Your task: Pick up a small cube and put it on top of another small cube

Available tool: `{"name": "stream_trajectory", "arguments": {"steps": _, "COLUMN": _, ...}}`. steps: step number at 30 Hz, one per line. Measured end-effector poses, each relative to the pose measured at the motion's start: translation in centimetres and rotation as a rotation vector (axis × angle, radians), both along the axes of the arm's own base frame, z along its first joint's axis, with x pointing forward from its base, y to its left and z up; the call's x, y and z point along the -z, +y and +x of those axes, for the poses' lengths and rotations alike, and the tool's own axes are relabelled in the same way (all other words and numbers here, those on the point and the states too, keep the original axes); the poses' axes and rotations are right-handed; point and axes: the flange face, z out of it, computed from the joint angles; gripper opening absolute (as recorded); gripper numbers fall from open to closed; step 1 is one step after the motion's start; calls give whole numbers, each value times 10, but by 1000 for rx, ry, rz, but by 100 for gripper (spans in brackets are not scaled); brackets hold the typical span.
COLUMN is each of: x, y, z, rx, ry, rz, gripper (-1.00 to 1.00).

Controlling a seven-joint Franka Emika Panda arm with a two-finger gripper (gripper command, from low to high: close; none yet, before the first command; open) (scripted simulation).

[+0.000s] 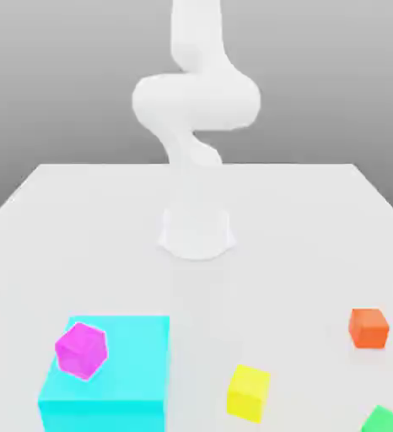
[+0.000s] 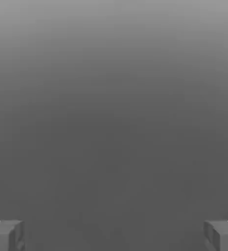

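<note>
Step in hand: the start of the task is judged to be at hand; nothing has been picked up and no cube is stacked by the arm yet.
Arm: the white arm [image 1: 195,110] is seen rising from its round base [image 1: 196,231] at the middle of the table [image 1: 318,211], well apart from every cube.
Hand: the gripper [image 2: 114,235] is seen with its two grey fingertips [image 2: 6,235] spread wide apart, and nothing is held between them.
Orange-red cube: the small cube [image 1: 368,327] is found on the table at the exterior view's right, standing alone, untouched.
Yellow cube: the yellow cube [image 1: 249,393] is set on the table between the orange-red one and the cyan block, apart from both.
Magenta cube: the magenta cube [image 1: 81,349] is resting tilted on top of the large cyan block [image 1: 124,396].
Green corner: a green block [image 1: 387,420] is cut off by the frame's edge.
Next move: the open hand is to be carried over the orange-red cube, lined up with its flat sides and lowered around it before any closing is attempted.
</note>
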Motion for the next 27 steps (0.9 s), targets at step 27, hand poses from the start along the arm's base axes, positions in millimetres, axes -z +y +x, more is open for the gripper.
{"name": "stream_trajectory", "arguments": {"steps": 27, "x": 509, "y": 269, "z": -66, "rx": -1339, "ry": 556, "rz": -552, "gripper": 0}}
